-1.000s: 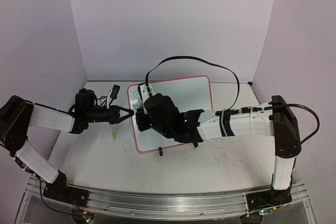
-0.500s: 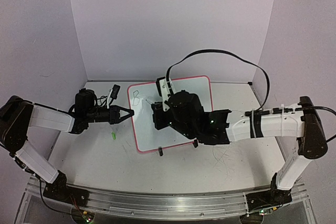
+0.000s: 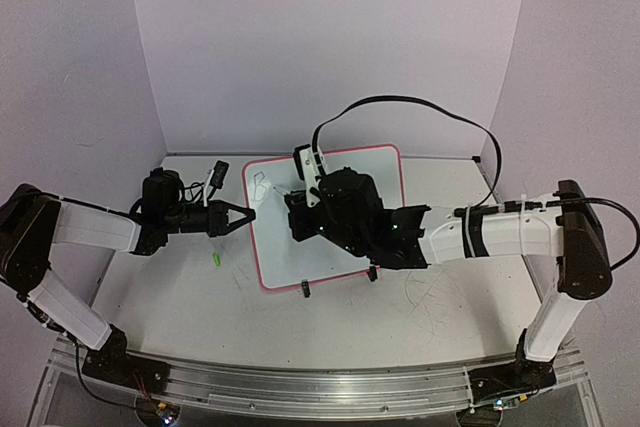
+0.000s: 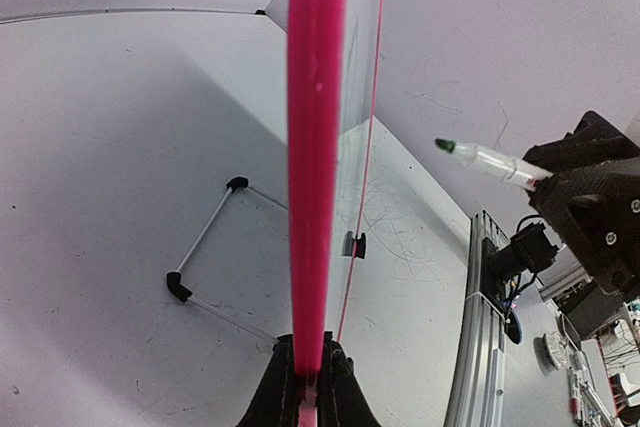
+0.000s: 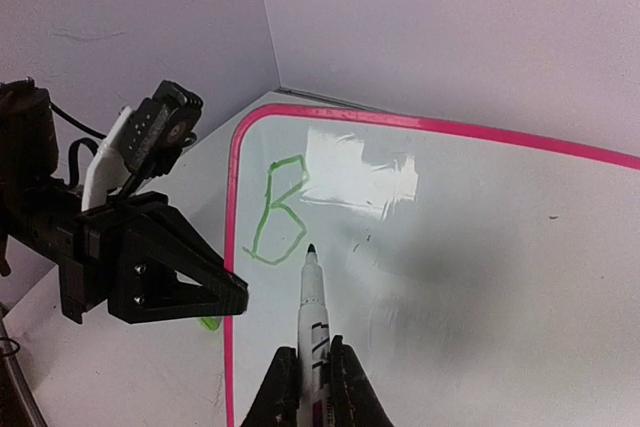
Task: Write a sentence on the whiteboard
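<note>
Overhead, the right arm (image 3: 480, 237) lies across the board (image 3: 385, 172) and hides its middle and lower right, so only a faint green mark shows near the top-left corner. The left gripper (image 3: 247, 215) meets the left rim. A green cap (image 3: 215, 259) lies on the table (image 3: 180, 317) just in front of that gripper, and a black cable (image 3: 400, 112) arcs over the board. A small black-and-white part (image 3: 213, 175) by the left wrist is too small to name. The board's far rim sits close to the back wall, while both side walls stand well apart from it. From the left wrist, the rim runs edge-on as a pink bar, so the face barely shows, and the fingers are pinched shut on the rim at the bottom. The wire stand (image 4: 205, 247) spreads behind the board, with the base rail (image 4: 480, 327) beyond. The marker (image 4: 490, 160) points its green tip at the face with a gap between, and the right gripper (image 4: 550, 179) is cut off at the frame edge. From the right wrist, that gripper is clamped on the marker barrel. A green B (image 5: 266, 205) sits by the top-left corner, and the tip is just beside it, lower right. Whether the tip touches cannot be told here. Glare whitens a patch beside the letter, and the board's right and near parts are cut off.
</note>
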Controlling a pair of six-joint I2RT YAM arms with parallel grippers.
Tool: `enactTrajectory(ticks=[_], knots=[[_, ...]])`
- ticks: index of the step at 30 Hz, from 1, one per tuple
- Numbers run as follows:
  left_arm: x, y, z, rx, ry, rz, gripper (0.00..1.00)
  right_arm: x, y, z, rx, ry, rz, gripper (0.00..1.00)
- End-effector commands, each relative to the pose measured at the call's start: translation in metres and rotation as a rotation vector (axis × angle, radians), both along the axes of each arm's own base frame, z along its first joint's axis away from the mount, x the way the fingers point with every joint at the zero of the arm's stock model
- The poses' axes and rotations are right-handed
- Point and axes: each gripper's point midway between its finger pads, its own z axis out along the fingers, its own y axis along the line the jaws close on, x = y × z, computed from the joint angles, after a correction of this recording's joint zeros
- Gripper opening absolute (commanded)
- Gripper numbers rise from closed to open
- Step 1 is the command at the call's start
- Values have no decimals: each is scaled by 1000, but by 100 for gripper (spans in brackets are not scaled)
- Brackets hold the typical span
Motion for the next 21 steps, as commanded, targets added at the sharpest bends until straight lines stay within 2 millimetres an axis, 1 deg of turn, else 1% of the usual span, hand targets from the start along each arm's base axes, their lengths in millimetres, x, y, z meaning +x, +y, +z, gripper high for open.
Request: enactTrajectory(ticks=[1,7,11,21], knots=[[7,4,16,-1,-74,38,0,9,10,18,53,-12,-1,0],[7,4,14,5,-73,39,0,12,17,15,43,-14,3,0],[8,4,15,7,-78,41,0,17,15,12,36,-8,-22,0],[7,4,16,7,-83,38,0,23,10,1,19,18,-53,0]])
